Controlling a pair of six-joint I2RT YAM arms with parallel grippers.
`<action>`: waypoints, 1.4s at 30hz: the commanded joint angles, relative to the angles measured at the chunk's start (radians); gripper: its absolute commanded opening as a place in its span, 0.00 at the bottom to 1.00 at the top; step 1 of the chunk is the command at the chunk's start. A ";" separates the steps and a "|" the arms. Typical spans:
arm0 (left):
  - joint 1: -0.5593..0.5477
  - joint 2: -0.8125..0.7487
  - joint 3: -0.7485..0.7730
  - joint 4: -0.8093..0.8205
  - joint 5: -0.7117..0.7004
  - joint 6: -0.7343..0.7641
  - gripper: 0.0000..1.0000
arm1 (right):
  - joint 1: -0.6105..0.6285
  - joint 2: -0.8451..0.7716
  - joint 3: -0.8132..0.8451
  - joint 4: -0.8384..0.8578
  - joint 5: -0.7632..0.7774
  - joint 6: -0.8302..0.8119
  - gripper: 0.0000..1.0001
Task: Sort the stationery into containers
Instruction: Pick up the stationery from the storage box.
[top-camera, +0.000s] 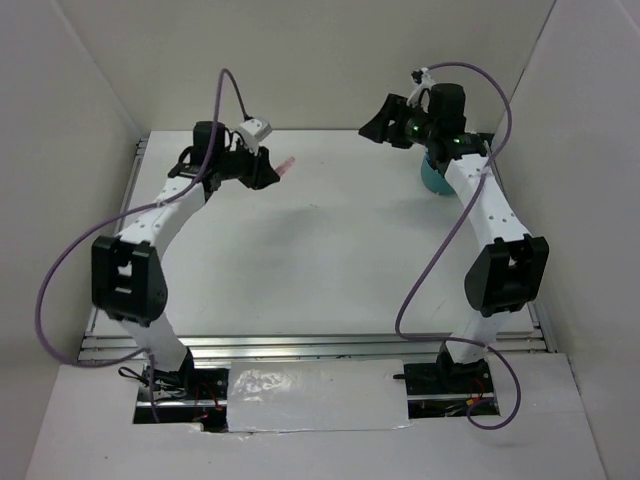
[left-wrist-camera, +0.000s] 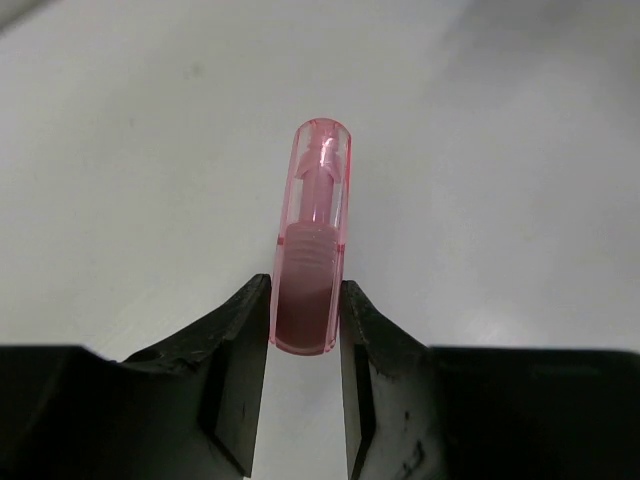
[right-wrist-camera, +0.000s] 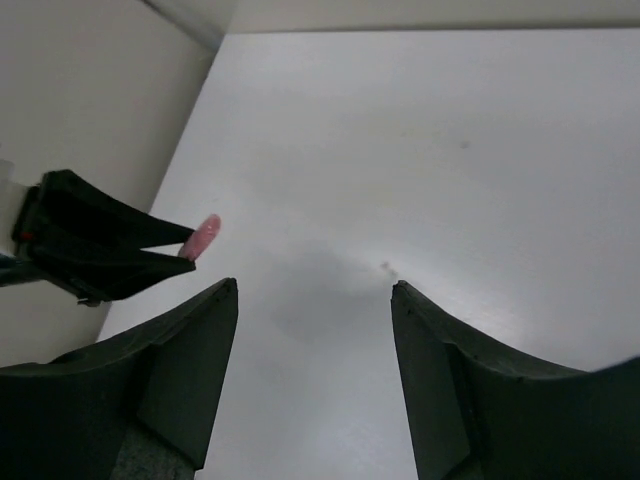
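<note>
- Two black and white robot arms reach over a smooth white tabletop (top-camera: 330, 250). Only one piece of stationery shows, a small translucent pink plastic marker (left-wrist-camera: 312, 200) with a ribbed inner barrel.
- At the far left, the left gripper (left-wrist-camera: 305, 300) is clamped on the marker's near end, with one black finger on each side. The rest of the marker sticks out past the fingertips and seems to be raised above the table.
- At the far right, the right gripper (right-wrist-camera: 315, 300) has its jaws spread wide with nothing between them.
- Beneath the right arm sits a round teal plastic organiser cup (top-camera: 434, 180). It is mostly hidden and its compartments cannot be seen.
- Judged from this, the step in hand is carrying the marker across to the right gripper. The grip is near one end, so the long free end may tilt. Slow travel and a firm squeeze would help.
- A good drop likely means turning the marker upright over one compartment before letting go. The right arm covers the cup and probably has to take the marker first.
- The surface is matte, softly lit, with a faint speck or two.
- White panel walls (top-camera: 300, 60) enclose three sides, a metal rail frame (top-camera: 320, 345) edges the table, and purple cables (top-camera: 42, 295) loop from each arm.
</note>
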 joint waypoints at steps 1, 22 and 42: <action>-0.042 -0.197 -0.104 0.178 0.072 -0.207 0.13 | 0.049 -0.033 0.046 -0.054 -0.071 0.093 0.71; -0.130 -0.398 -0.166 0.101 0.021 -0.222 0.11 | 0.296 -0.004 -0.039 0.116 -0.228 0.314 0.64; -0.157 -0.389 -0.158 0.103 0.055 -0.215 0.11 | 0.301 -0.001 -0.124 0.174 -0.283 0.409 0.38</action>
